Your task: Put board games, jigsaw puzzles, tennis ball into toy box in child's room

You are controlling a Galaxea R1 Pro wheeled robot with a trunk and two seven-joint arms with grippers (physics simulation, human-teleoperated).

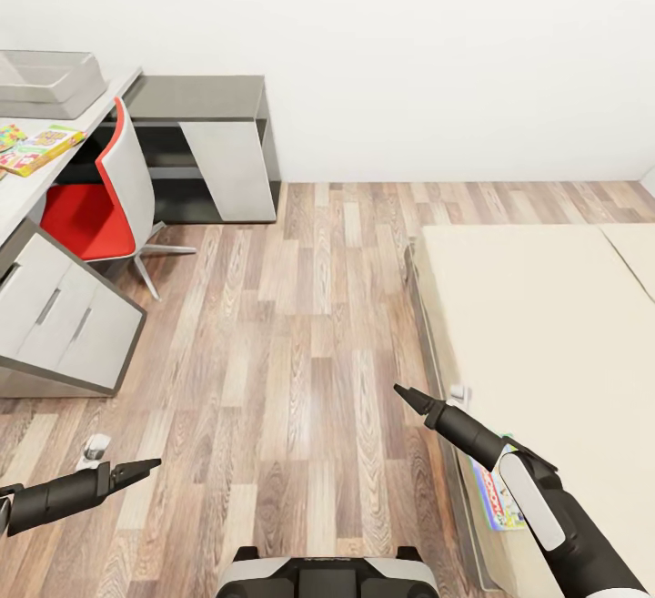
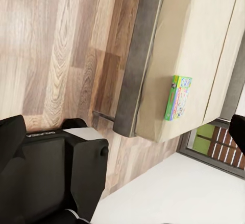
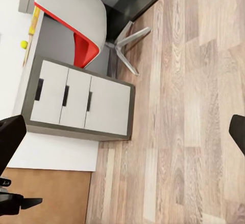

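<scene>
Your board game (image 1: 496,496) lies flat at the bed (image 1: 546,325) edge, under your empty right gripper (image 1: 400,390), whose jaws look pressed together. Light, stiff cardboard: pinch its overhanging edge.

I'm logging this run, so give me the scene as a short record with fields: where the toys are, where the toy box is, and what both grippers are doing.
setting: child's room, wood-plank floor
toy box: grey bin at far end of white table
toys on table: colourful flat pieces; tennis ball
toys on bed: one board game near edge of the beige bed, partly behind right arm in head view
chair: red and grey, at the table
left gripper: over floor, holding nothing, jaws unclear
right gripper: over floor beside the bed, holding nothing, jaws unclear
</scene>
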